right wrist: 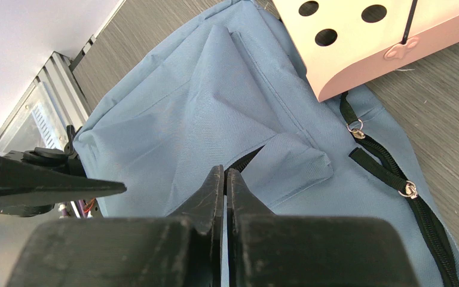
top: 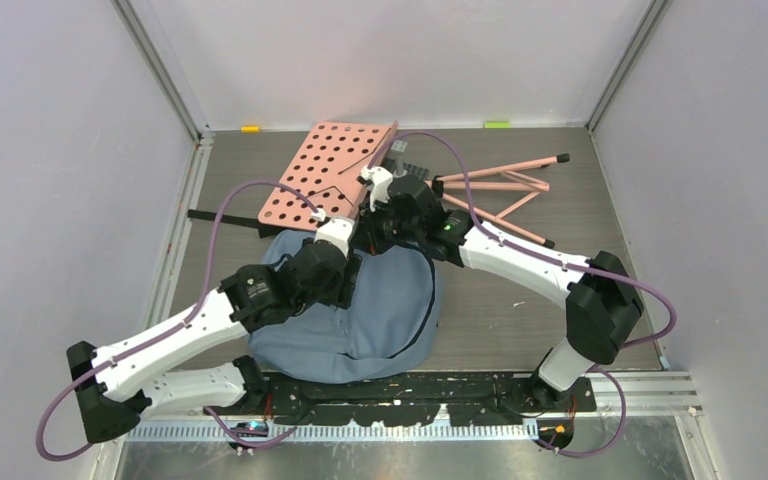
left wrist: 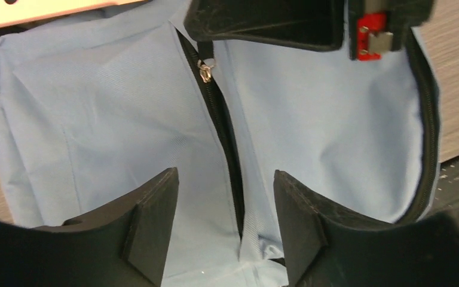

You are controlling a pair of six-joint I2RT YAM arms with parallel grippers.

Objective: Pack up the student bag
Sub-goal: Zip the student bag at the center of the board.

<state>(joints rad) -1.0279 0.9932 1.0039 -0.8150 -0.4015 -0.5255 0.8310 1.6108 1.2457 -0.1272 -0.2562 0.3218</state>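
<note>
Student bag: Your student bag (top: 385, 325) lay flat on the table (top: 520, 300) at its near edge, just ahead of the arm bases and between the two arms. The blue-grey fabric was loose and creased.
Left end effector: Your left end effector (left wrist: 224, 179) was released, its jaws standing well apart above the bag. Nothing sat between them. In the left wrist view the fingers (left wrist: 152, 218) flanked the black zipper (left wrist: 221, 125) from above.
Right end effector: Your right end effector (right wrist: 224, 174) was clenched, with both tips pressed together. It sat low over the bag's far end, right beside a folded flap where the zipper emerged. You could not tell from these views whether it pinched any fabric or a zipper tab.
Arms: Both of your wrists met over the far half of the bag, close together, with the left one nearer the bases.
Zipper: It ran as a dark line across the bag's top panel. A small metal ring pull (left wrist: 205, 72) hung on it just below the right end effector.
Pink perforated board: The pink perforated board (top: 325, 175) lay tilted beyond the bag. Its near edge overlapped the bag's far end.
Pink stand legs: The pink stand legs (top: 505, 190) lay splayed on the table to the right of the board, apart from the bag.
</note>
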